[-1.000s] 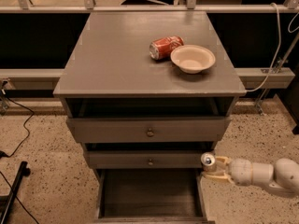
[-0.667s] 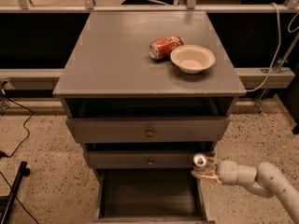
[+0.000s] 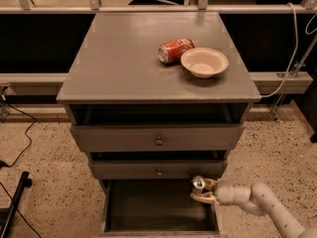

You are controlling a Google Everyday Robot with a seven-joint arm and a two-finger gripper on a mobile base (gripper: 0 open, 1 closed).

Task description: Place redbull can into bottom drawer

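Nearest, the bottom drawer (image 3: 148,207) stands open, its inside dark. At its 2 o'clock corner the gripper (image 3: 201,190), reaching in from 4 o'clock, has its fingers clamped on the redbull can (image 3: 198,183), top end up. Farther back, on the cabinet top (image 3: 124,58), a red soda can (image 3: 176,50) lies at 10 o'clock of a bowl (image 3: 204,62), just beside it.

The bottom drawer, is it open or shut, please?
Open: the bottom drawer shows its dark inside; the gripper holds the redbull can above its right side.
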